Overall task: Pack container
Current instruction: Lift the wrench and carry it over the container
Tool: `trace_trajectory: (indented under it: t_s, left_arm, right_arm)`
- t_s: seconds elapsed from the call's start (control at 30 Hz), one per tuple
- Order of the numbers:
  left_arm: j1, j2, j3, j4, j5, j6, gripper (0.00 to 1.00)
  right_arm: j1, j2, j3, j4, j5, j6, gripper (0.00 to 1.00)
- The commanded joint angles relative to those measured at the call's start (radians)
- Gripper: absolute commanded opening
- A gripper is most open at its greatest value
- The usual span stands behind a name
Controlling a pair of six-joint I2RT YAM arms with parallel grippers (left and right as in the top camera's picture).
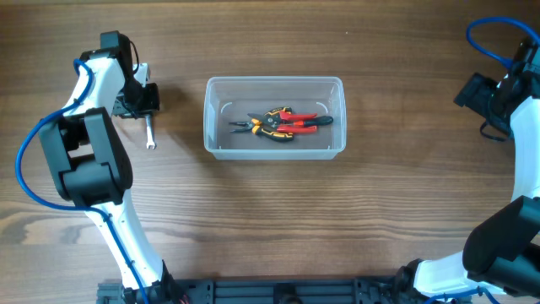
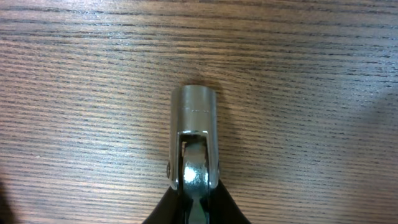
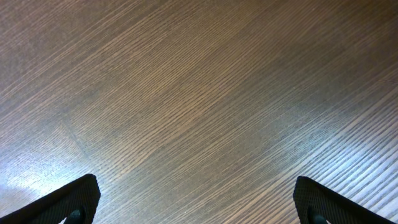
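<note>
Left gripper (image 2: 198,216) is clamped on a socket wrench (image 2: 194,124). In the left wrist view we see its black fingers (image 2: 163,214) pinching in from both sides onto the shiny steel just behind the hinge. The wrench's round head points away from the camera, with a thin groove running around it. It sits close over the wood grain of the desk (image 2: 323,74), and we cannot tell whether it touches the wood. From overhead we find this gripper at the left side of the desk, with the thin silver wrench sticking out from it toward the robot's side. A blue cable (image 1: 29,160) loops along the white and black left arm.

Our right gripper (image 3: 196,193) stands wide open and holds nothing. Its two dark fingertips show only at the lower corners of the right wrist view, far apart, with wood between them. Overhead, that arm sits at the far right edge of the desk.

We see the container (image 1: 274,81) in the middle of the desk, its long side running left to right. It is well apart from both grippers and to the right of the wrench. On its floor lie pliers (image 1: 283,122) with red handles and black and yellow grips, overlapping one another along the container's length. Any lettering on the tools is too small for us to read.
</note>
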Motion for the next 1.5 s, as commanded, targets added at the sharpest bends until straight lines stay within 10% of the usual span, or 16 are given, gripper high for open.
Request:
trace_trajectory:
  t_s: [0.0,0.6,0.9,1.47]
  left_arm:
    - [0.003,0.032,0.008,-0.001,-0.011,0.000,0.04]
    - [-0.039,-0.288,0.016,-0.005,-0.002,0.000,0.04]
    - [-0.337,-0.632,0.016,0.002,0.149,0.140,0.04]
    - [-0.618,-0.495,0.015,-0.037,0.187,0.431,0.04]
  right_arm:
    - [0.003,0.000,-0.006,0.001,-0.001,0.011,1.00]
    - [0.003,0.000,-0.006,0.001,-0.001,0.011,1.00]
    - [0.003,0.000,-0.006,0.001,-0.001,0.011,1.00]
    - [0.003,0.000,-0.006,0.001,-0.001,0.011,1.00]
